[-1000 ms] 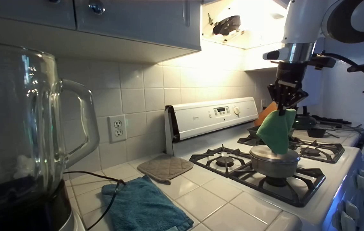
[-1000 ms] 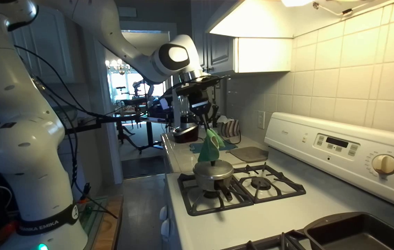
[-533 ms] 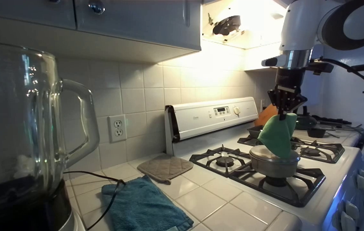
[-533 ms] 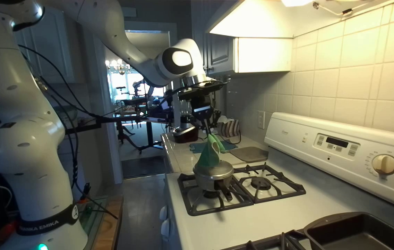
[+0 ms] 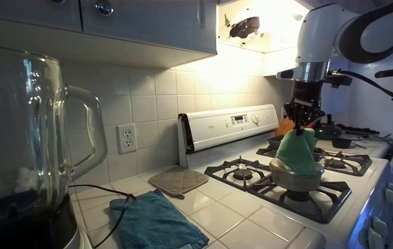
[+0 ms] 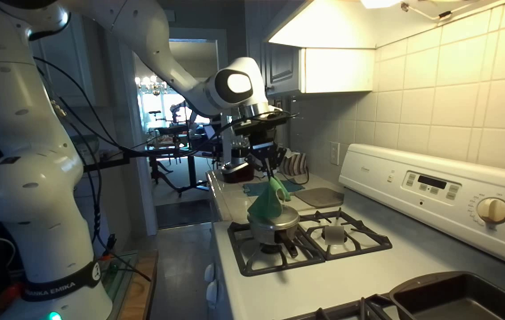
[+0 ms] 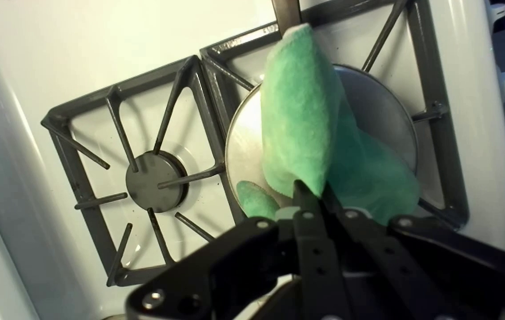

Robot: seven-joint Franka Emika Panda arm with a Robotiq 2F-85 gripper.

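Note:
My gripper point(image 7: 314, 190) is shut on a green cloth point(image 7: 297, 106), pinching it near its top. The cloth hangs from the fingertips; it shows in both exterior views point(image 5: 295, 152) point(image 6: 265, 205). Its lower part drapes onto the metal lid point(image 7: 246, 146) of a small pot point(image 5: 295, 181). The lid's knob is hidden under the cloth. The pot stands on a front burner grate point(image 6: 252, 266), and its dark handle point(image 6: 288, 244) sticks out from under the cloth in the wrist view point(image 7: 287, 15). The gripper is above the lid in both exterior views point(image 5: 299, 132) point(image 6: 270, 177).
A second burner grate point(image 7: 119, 129) lies beside the pot. The stove's back panel point(image 5: 231, 128) rises behind. A grey pot holder point(image 5: 178, 180), a blue towel point(image 5: 158, 221) and a glass blender point(image 5: 20, 138) are on the counter. A dark baking pan point(image 6: 461, 298) stands on the stove.
My gripper has moved down with the cloth, and slightly sideways. The cloth's lower part, which hung near the lid, now spreads over it and covers the knob.

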